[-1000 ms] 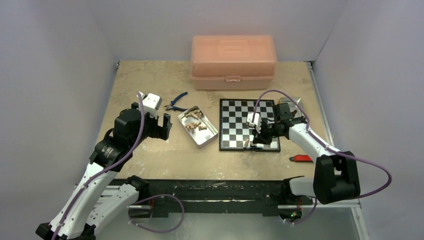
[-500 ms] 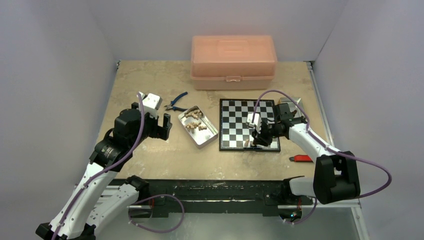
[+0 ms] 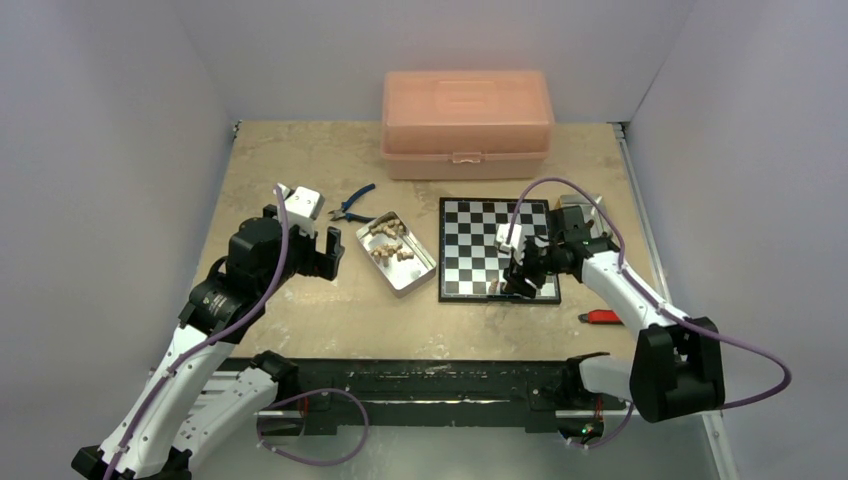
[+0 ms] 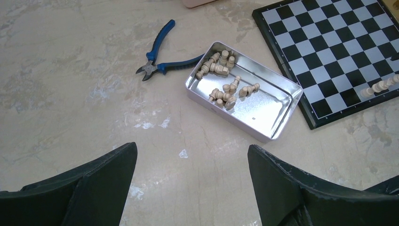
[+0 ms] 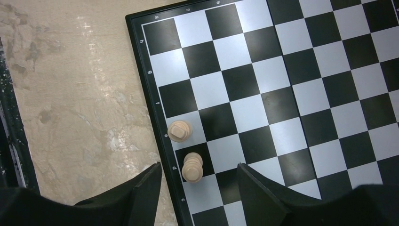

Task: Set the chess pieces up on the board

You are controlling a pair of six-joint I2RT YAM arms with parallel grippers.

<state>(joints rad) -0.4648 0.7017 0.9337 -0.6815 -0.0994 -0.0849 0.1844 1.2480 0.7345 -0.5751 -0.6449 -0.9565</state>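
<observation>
Tan mottled table (image 3: pixel 300 160), enclosed by pale walls on three sides.

Item 1: pink box (image 3: pixel 466 110), lid shut, at the far edge, just behind the board.

Item 2: board (image 3: pixel 475 235), flat on the table right of centre, black and silvery checks. Two tan pieces stand on it in adjoining squares of the row along its near edge, one (image 5: pixel 179 131) on a light square and one (image 5: pixel 193 168) on a dark square. All other squares in view are bare.

Item 3: metal tin (image 4: pixel 263 110), open, lying at an angle just left of the board and not touching it. It holds a loose heap of tan pieces (image 4: pixel 221 66), most of them lying on their sides and gathered toward its far end.

Item 4: blue-handled pliers (image 4: pixel 157 52), on the table just beyond the tin, one handle reaching the tin's far corner.

Item 5: small red object (image 3: pixel 601 317), on the table near the board's near right corner; too small to identify.

Item 6: left gripper (image 4: pixel 190 155), over bare table on the near left side of the tin. Jaws spread wide, nothing between them.

Item 7: right gripper (image 5: pixel 198 169), over the board's near edge. Fingers (image 5: pixel 146 188) apart, one on each side of the piece on the dark square, with a clear gap on both sides; it grips nothing.
</observation>
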